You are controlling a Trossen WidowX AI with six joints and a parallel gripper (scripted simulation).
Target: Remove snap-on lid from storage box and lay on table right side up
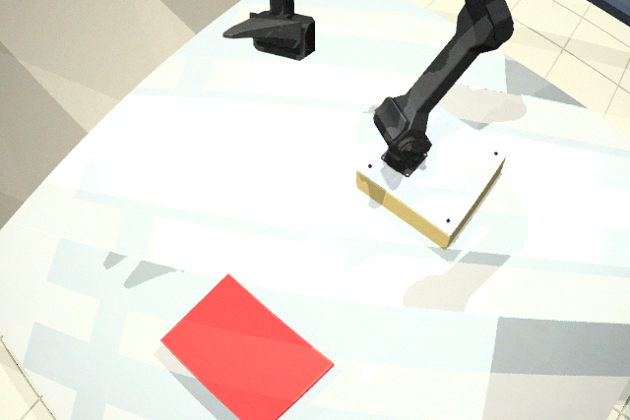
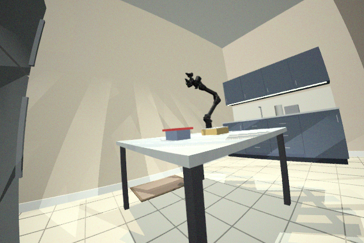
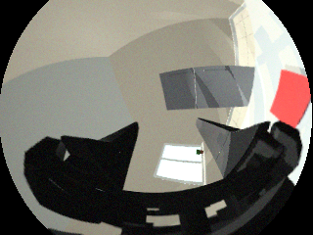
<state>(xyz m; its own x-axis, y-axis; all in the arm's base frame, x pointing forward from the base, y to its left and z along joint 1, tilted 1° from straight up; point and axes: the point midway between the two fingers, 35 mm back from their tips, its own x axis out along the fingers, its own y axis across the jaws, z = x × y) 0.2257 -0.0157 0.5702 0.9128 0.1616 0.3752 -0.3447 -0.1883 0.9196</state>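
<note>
The red lid (image 1: 244, 349) (image 2: 177, 129) (image 3: 291, 98) sits level on top of the blue storage box (image 2: 177, 135) and overhangs its sides. The box stands on the table (image 1: 228, 150) (image 2: 187, 149). In the top view the lid hides the box, and the lid's near corner is cut off by the frame's bottom edge. My gripper (image 2: 185, 77) (image 3: 167, 122) is open and empty, with its fingers wide apart. It is high above the table, well clear of the lid, and points sideways. In the wrist view the lid shows at the right edge, beyond the right finger.
The arm's base stands on a low yellow-sided block (image 1: 411, 213) (image 2: 215, 131) with a white top, behind the storage box. A dark wall cabinet (image 3: 207, 88) and a bright window (image 3: 180, 164) show far off in the wrist view.
</note>
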